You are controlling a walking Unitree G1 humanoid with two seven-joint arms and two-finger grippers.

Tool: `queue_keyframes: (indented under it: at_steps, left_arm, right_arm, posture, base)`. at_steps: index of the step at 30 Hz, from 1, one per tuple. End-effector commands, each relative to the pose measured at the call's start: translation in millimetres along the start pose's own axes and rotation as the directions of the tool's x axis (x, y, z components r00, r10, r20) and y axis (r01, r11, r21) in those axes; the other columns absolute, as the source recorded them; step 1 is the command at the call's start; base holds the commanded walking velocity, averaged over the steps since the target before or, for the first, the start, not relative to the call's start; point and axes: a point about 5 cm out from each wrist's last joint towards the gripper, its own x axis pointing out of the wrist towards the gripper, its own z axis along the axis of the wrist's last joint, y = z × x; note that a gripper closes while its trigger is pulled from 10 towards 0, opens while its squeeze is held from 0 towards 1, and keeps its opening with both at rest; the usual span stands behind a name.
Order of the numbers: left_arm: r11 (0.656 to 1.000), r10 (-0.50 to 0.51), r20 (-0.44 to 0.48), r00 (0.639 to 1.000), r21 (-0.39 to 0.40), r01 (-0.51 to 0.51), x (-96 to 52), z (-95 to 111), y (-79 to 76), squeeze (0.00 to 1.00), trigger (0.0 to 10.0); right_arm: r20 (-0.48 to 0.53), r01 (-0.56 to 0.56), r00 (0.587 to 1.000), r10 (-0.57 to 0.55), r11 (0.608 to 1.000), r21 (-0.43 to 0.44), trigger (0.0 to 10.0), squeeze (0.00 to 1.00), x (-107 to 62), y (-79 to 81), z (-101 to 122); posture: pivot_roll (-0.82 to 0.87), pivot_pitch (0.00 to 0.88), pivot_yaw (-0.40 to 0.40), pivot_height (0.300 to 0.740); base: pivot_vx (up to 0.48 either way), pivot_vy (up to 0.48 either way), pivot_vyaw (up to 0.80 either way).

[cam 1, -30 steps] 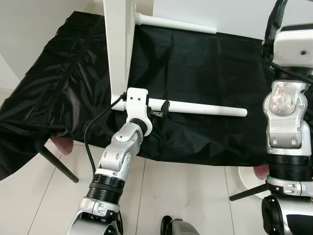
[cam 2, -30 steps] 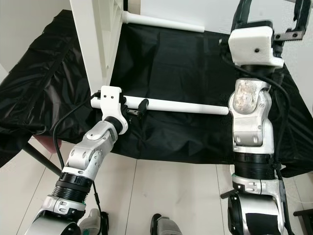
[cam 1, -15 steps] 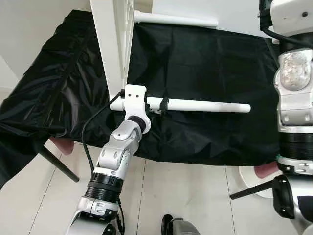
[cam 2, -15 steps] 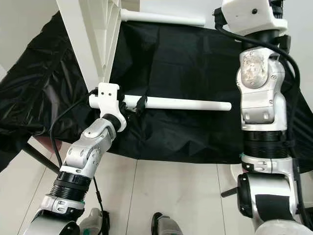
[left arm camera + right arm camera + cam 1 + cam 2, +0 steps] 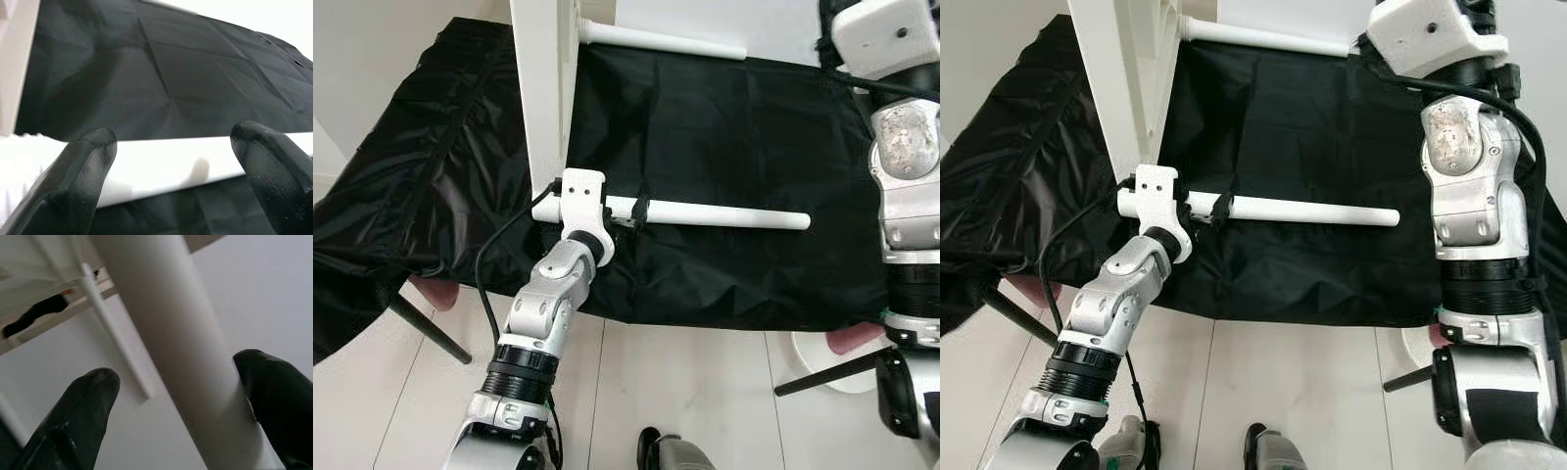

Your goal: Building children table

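A cloth sheet (image 5: 724, 127) was spread over a raised surface ahead of the robot, its near edge hanging above the floor (image 5: 695, 392). A tabletop panel (image 5: 546, 88) was stood on edge on the left part of the sheet. Two table legs were seen projecting rightward from the panel: a near leg (image 5: 724, 215) held above the sheet, and a far leg (image 5: 666, 41) behind it at the sheet's back edge. The left gripper (image 5: 639, 209) was positioned around the near leg, just right of the panel. In the right wrist view, the right gripper (image 5: 181, 416) was placed about a round post (image 5: 171, 333), one fingertip (image 5: 274, 396) touching it.
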Motion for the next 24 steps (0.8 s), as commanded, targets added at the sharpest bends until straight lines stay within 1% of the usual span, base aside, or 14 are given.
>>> queue_keyframes:
  at_steps: [1, 2, 3, 5, 6, 9, 10, 11, 12, 13, 16, 22, 23, 24]
  left_arm:
    - [1.000, -0.019, 0.003, 1.000, -0.001, 0.019, 0.1, 2, -2.8, 0.00, 10.0]
    - [1.000, -0.019, 0.003, 1.000, -0.001, 0.019, 0.1, 2, -2.8, 0.00, 10.0]
    - [1.000, -0.019, 0.004, 1.000, -0.002, 0.019, 0.1, 3, -2.5, 0.00, 10.0]
    - [1.000, -0.019, 0.003, 1.000, -0.005, 0.019, 0.6, 3, -1.8, 0.00, 10.0]
    - [1.000, -0.019, 0.003, 1.000, -0.005, 0.019, 0.6, 3, -1.8, 0.00, 10.0]
    - [1.000, -0.027, 0.004, 1.000, -0.008, 0.027, 3.2, 3, -3.4, 0.00, 10.0]
    - [0.999, -0.032, 0.005, 0.999, -0.011, 0.032, 4.1, 4, -4.9, 0.00, 10.0]
    - [0.999, -0.032, 0.005, 0.999, -0.011, 0.032, 4.1, 4, -4.9, 0.00, 10.0]
    - [0.999, -0.036, 0.005, 0.999, -0.013, 0.036, 4.7, 4, -6.3, 0.00, 10.0]
    - [0.999, -0.036, 0.005, 0.999, -0.013, 0.036, 4.7, 4, -6.3, 0.00, 10.0]
    - [0.999, -0.035, -0.001, 0.999, -0.023, 0.035, 5.1, 0, -9.3, 0.00, 10.0]
    - [0.999, -0.019, -0.026, 0.999, -0.039, 0.018, 3.1, -6, -11.6, 0.00, 10.0]
    - [0.999, -0.003, -0.042, 0.999, -0.044, 0.001, 2.0, -9, -11.4, 0.00, 10.0]
    - [0.999, -0.003, -0.042, 0.999, -0.044, 0.001, 2.0, -9, -11.4, 0.00, 10.0]
  right_arm:
    - [0.015, -0.069, 0.998, 0.069, 0.998, -0.015, 10.0, 0.00, 3.9, -11.2, 4]
    - [0.015, -0.069, 0.998, 0.069, 0.998, -0.015, 10.0, 0.00, 3.9, -11.2, 4]
    - [0.018, -0.112, 0.993, 0.113, 0.993, -0.032, 10.0, 0.00, 4.8, -17.0, 4]
    - [0.009, -0.172, 0.985, 0.172, 0.985, -0.024, 10.0, 0.00, 6.9, -24.1, 2]
    - [0.009, -0.172, 0.985, 0.172, 0.985, -0.024, 10.0, 0.00, 6.9, -24.1, 2]
    - [0.024, -0.217, 0.975, 0.219, 0.972, -0.087, 10.0, 0.00, 13.6, -35.4, 4]
    - [0.030, -0.238, 0.970, 0.243, 0.965, -0.108, 10.0, 0.00, 15.3, -37.0, 6]
    - [0.030, -0.238, 0.970, 0.243, 0.965, -0.108, 10.0, 0.00, 15.3, -37.0, 6]
    - [0.033, -0.262, 0.963, 0.268, 0.958, -0.117, 10.0, 0.00, 16.4, -37.6, 6]
    - [0.033, -0.262, 0.963, 0.268, 0.958, -0.117, 10.0, 0.00, 16.4, -37.6, 6]
    - [0.055, -0.338, 0.937, 0.345, 0.935, -0.103, 10.0, 0.00, 19.6, -40.1, 13]
    - [0.078, -0.365, 0.924, 0.374, 0.925, -0.109, 10.0, 0.00, 23.4, -46.0, 20]
    - [0.082, -0.374, 0.920, 0.383, 0.921, -0.106, 9.0, 0.00, 23.8, -46.6, 21]
    - [0.082, -0.374, 0.920, 0.383, 0.921, -0.106, 9.0, 0.00, 23.8, -46.6, 21]
  posture:
    - [0.06, 0.197, -0.008, 0.740]
    - [0.06, 0.197, -0.008, 0.740]
    - [0.05, 0.196, -0.005, 0.740]
    - [0.04, 0.195, -0.001, 0.740]
    - [0.04, 0.195, -0.001, 0.740]
    - [0.03, 0.192, 0.002, 0.740]
    - [0.02, 0.191, 0.003, 0.740]
    - [0.02, 0.191, 0.003, 0.740]
    - [0.02, 0.191, 0.002, 0.740]
    - [0.02, 0.191, 0.002, 0.740]
    - [0.02, 0.195, -0.001, 0.740]
    - [0.01, 0.198, -0.001, 0.740]
    - [0.02, 0.200, -0.004, 0.740]
    - [0.02, 0.200, -0.004, 0.740]
  base:
    - [0.000, 0.000, 0.00]
    - [0.000, 0.000, 0.00]
    - [0.000, 0.000, 0.00]
    - [0.000, 0.000, 0.00]
    - [0.000, 0.000, 0.00]
    - [0.000, 0.000, 0.00]
    - [0.000, 0.000, 0.00]
    - [0.000, 0.000, 0.00]
    - [0.000, 0.000, 0.00]
    - [0.000, 0.000, 0.00]
    - [0.000, 0.000, 0.00]
    - [0.000, 0.000, 0.00]
    - [0.000, 0.000, 0.00]
    - [0.000, 0.000, 0.00]
